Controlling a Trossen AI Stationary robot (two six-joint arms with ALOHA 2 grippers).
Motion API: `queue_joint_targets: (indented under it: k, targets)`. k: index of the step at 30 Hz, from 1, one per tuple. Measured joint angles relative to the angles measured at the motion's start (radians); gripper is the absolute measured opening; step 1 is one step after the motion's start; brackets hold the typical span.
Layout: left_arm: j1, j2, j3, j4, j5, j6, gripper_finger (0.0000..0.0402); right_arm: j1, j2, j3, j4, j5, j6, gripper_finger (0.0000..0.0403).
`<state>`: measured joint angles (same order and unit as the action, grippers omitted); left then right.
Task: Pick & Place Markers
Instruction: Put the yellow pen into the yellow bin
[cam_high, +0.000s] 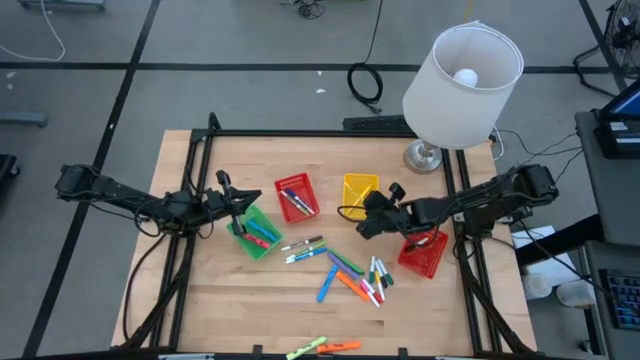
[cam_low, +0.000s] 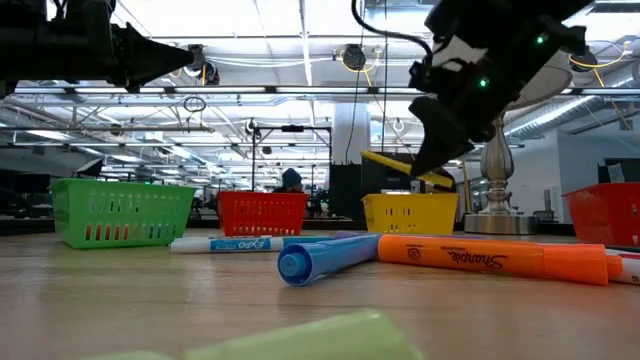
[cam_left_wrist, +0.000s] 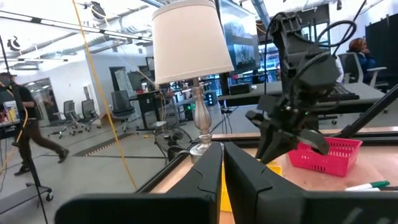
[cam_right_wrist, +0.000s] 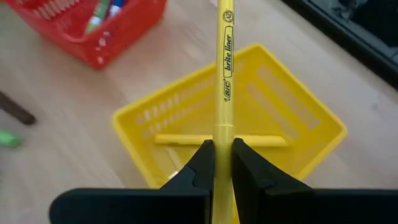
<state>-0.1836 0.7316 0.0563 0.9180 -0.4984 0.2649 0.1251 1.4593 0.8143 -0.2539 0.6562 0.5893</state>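
Nearest the front edge of the wooden bench (cam_high: 200, 300), two markers, one green and one orange (cam_high: 322, 347), are lying side by side. A little farther in, a loose pile of blue, green, orange, pink and white markers (cam_high: 345, 272) is lying on the wood, well in front of the small yellow mesh plastic basket (cam_high: 360, 189).

To the right of that pile, and in front and to the right of the yellow basket, a red mesh plastic basket (cam_high: 424, 252) is sitting under the right arm. To the left of the yellow basket, another red mesh basket (cam_high: 297, 195) is holding a few markers. Farther left again, the green mesh basket (cam_high: 254, 233) is holding markers too.

The right claw (cam_right_wrist: 222, 163) is hanging right over the yellow basket. It is pinching a long thin yellow highlighter marker (cam_right_wrist: 224, 68) tight between its two dark fingers. The marker is pointing out over the basket. One more yellow marker (cam_right_wrist: 217, 140) is lying flat inside the basket.

The left claw (cam_left_wrist: 222, 163) is hanging over the green basket, far to the left of the yellow one. Its two fingers are almost pressed together, with nothing between them.

Behind the yellow basket and to its right, a table lamp with a white shade and a silver foot (cam_high: 462, 85) is standing at the back of the bench.
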Motion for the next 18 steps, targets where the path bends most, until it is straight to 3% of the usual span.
queue_joint_targets:
  k: [14, 18]
  targets:
    - [0.000, 0.000, 0.000, 0.006, 0.000, 0.000, 0.0026, -0.094, 0.000, -0.091, 0.165, -0.111, -0.025, 0.0019]
    - [0.000, 0.000, 0.000, 0.007, 0.000, 0.002, 0.0026, -0.102, 0.000, -0.093, 0.173, -0.111, -0.025, 0.0040]
